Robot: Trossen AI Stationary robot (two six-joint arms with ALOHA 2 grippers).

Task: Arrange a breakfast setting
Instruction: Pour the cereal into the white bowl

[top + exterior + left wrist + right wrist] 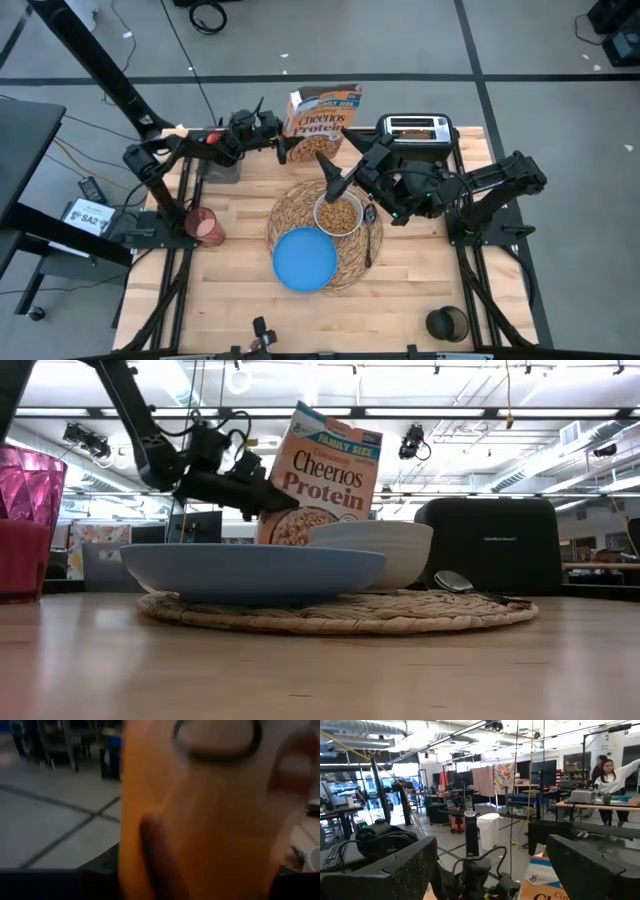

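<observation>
From above, the left gripper [283,150] is gripping the Cheerios box [322,122] at the counter's [240,300] rear, while the right gripper [335,180], jaws wide, is hovering over the cereal-filled white bowl [339,214] on the straw placemat [290,205], beside the blue plate [304,259]. At counter level, the box [320,475] is tilting behind the bowl [375,552].
</observation>
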